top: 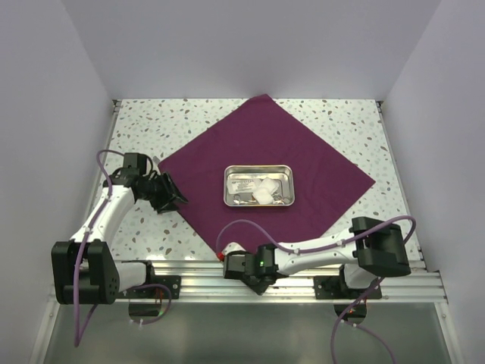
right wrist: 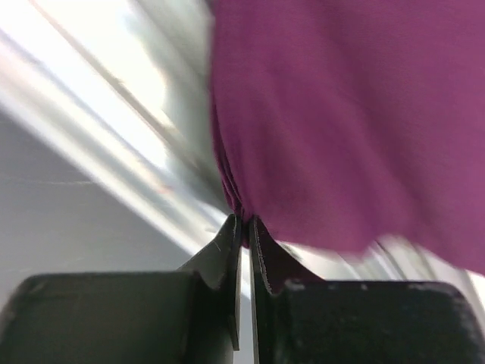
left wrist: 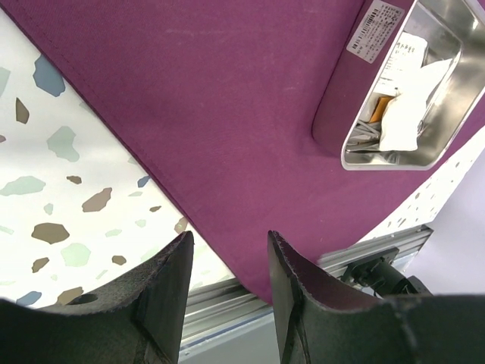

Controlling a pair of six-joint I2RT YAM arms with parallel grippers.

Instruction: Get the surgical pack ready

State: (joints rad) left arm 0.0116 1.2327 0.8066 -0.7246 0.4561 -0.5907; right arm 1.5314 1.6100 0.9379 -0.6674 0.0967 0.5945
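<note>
White walls [top: 45, 76] box in a speckled terrazzo tabletop [top: 144, 129]. From above, the deep purple-maroon square cloth [top: 227, 152] of the surgical pack lies flat and turned corner-on like a diamond. A rectangular stainless-steel tray [top: 259, 168] of white packets [top: 265, 191] sits at its centre, placed, I judge, so the corners can fold over it. My left gripper [top: 176, 199] waits at the cloth's near-left edge. My right gripper [top: 229, 262] reaches to the near corner beside the aluminium rail [top: 189, 271].

From the left wrist, the two dark fingers [left wrist: 170, 288] stand apart with nothing between them, poised above the cloth's edge.

From the right wrist, in a blurred picture, the jaws are pressed together on a pinch of bunched purple fabric. I read that hold as the way to lift this corner toward the tray.
</note>
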